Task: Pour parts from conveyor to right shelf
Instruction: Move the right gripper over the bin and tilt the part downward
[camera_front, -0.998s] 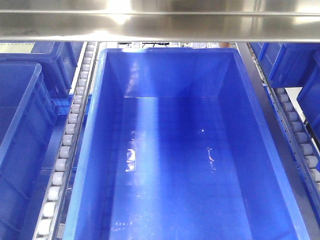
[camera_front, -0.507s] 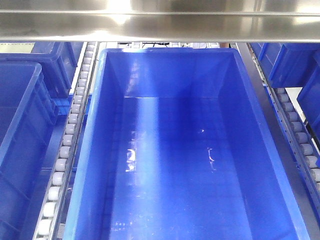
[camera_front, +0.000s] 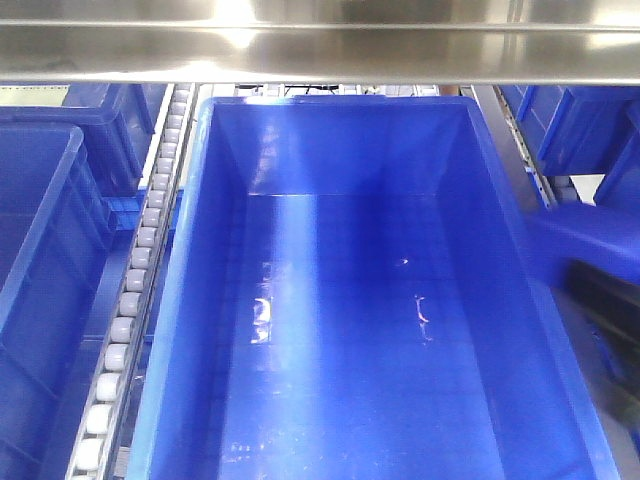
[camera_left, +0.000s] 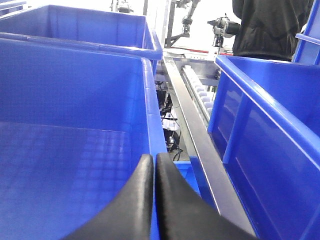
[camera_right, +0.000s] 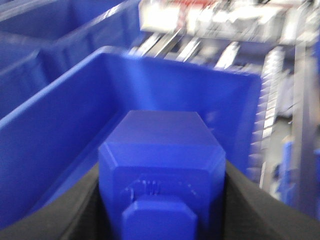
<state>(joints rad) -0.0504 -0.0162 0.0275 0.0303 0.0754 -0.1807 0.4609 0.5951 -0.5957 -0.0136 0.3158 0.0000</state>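
Observation:
A bright blue part (camera_right: 160, 155) sits clamped between the black fingers of my right gripper (camera_right: 161, 195), blurred by motion, over a large blue crate (camera_right: 55, 120). In the front view the part (camera_front: 585, 238) and the dark right gripper (camera_front: 605, 290) come in from the right edge, beside the rim of the big middle crate (camera_front: 195, 230) of the right shelf (camera_front: 320, 50). That crate holds nothing. My left gripper (camera_left: 154, 160) is shut on nothing, its tips just above a crate rim (camera_left: 152, 100). The conveyor is out of view.
White roller rails (camera_front: 140, 260) run between the crates. More blue crates stand at the left (camera_front: 40, 250) and back right (camera_front: 580, 120). A steel rail (camera_left: 192, 125) separates two crates in the left wrist view. A person in black (camera_left: 270, 25) stands behind.
The right gripper with the blue part has come into the front view from the right edge, where only rollers showed before. The crates have not moved.

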